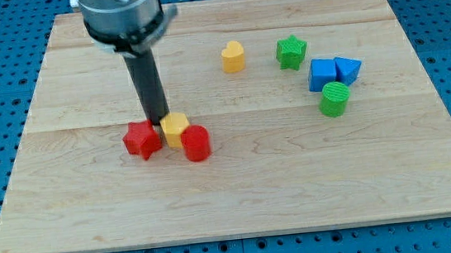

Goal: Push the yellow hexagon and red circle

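The yellow hexagon (176, 129) lies left of the board's middle, touching the red circle (196, 142) at its lower right. A red star (142, 140) sits just to the hexagon's left. My tip (158, 120) stands at the hexagon's upper left edge, between the red star and the hexagon, touching or nearly touching both. The dark rod rises from there to the arm's grey housing (121, 12) at the view's top.
A yellow heart-like block (233, 57) and a green star (291, 52) lie at the upper right. A blue cube (322, 74), a blue triangle block (348, 70) and a green cylinder (335, 98) cluster further right. The wooden board (241, 200) ends at blue pegboard.
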You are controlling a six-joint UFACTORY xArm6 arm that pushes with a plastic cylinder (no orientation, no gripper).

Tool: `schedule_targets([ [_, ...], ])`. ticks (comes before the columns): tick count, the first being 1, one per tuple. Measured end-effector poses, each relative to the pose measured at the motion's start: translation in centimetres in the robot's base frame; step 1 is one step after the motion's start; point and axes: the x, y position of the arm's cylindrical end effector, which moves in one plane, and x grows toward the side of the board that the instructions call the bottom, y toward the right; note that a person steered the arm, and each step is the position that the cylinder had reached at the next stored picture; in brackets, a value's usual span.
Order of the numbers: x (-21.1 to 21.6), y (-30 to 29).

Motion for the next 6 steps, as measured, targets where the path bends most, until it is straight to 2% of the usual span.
schedule_targets([
  [1,3.0,0.9],
  [2,2.8,3.6],
  [3,0.4,7.7],
  [4,5.3,8.3],
  [5,7.6,4.4],
  [6,5.7,5.6],
])
